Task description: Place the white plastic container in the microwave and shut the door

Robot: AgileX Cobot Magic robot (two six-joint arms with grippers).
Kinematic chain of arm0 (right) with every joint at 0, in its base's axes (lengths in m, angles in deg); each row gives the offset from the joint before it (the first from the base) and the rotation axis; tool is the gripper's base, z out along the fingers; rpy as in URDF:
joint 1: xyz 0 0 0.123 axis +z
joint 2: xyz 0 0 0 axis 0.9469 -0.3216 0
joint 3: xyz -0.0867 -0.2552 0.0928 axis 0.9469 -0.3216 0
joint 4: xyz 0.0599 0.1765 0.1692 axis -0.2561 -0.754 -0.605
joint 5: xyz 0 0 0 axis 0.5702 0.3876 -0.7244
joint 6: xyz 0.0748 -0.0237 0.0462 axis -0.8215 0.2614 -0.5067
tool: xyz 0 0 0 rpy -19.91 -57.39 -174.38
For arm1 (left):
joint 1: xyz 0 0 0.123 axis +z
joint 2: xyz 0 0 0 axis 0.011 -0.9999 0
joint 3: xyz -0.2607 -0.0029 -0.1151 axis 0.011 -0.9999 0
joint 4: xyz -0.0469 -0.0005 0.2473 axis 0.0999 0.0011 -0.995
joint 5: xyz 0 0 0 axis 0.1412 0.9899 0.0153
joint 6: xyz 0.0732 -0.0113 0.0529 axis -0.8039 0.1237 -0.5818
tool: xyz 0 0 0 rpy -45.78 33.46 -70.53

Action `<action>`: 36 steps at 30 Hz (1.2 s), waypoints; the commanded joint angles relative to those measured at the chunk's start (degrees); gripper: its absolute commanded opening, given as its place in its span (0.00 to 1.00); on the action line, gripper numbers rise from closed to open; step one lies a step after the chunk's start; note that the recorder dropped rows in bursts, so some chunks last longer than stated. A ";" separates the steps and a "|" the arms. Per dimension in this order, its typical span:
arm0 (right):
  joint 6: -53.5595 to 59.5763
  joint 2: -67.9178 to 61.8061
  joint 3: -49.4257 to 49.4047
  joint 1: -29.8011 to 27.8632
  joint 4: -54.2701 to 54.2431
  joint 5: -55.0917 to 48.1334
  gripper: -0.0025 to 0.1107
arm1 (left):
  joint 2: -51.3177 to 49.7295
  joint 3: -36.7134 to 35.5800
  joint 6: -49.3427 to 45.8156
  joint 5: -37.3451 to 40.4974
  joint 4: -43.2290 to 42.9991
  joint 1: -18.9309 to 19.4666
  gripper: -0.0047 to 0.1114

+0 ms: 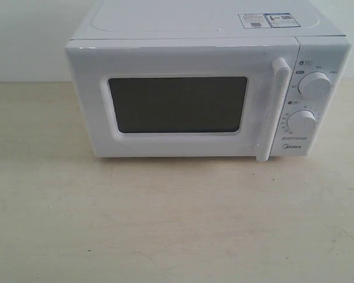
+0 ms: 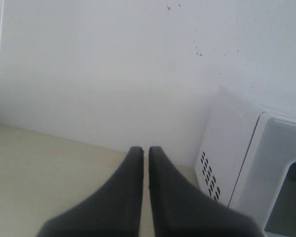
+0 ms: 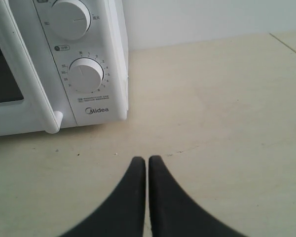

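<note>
The white Midea microwave point(image 1: 200, 88) stands on the beige table. Its door point(image 1: 177, 105) with the dark window is closed, and the vertical bar handle point(image 1: 271, 109) sits beside two round dials point(image 1: 314, 85). The white plastic container is out of view in every frame. My left gripper point(image 2: 144, 149) is shut with nothing in it, off the microwave's vented side point(image 2: 222, 148). Also shut and empty, my right gripper point(image 3: 147, 160) hovers over the table in front of the dial panel point(image 3: 86, 74). Neither gripper shows in the exterior view.
A white wall point(image 2: 113, 74) rises behind the table. The beige tabletop point(image 1: 165, 224) spreads in front of the microwave and to its right point(image 3: 227, 108). Stickers point(image 1: 268, 20) lie on the microwave's top.
</note>
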 commanded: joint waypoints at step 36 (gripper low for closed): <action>0.02 0.27 -0.03 -0.27 0.40 0.24 0.02 | 0.18 -0.21 -23.70 17.97 16.69 -0.29 0.08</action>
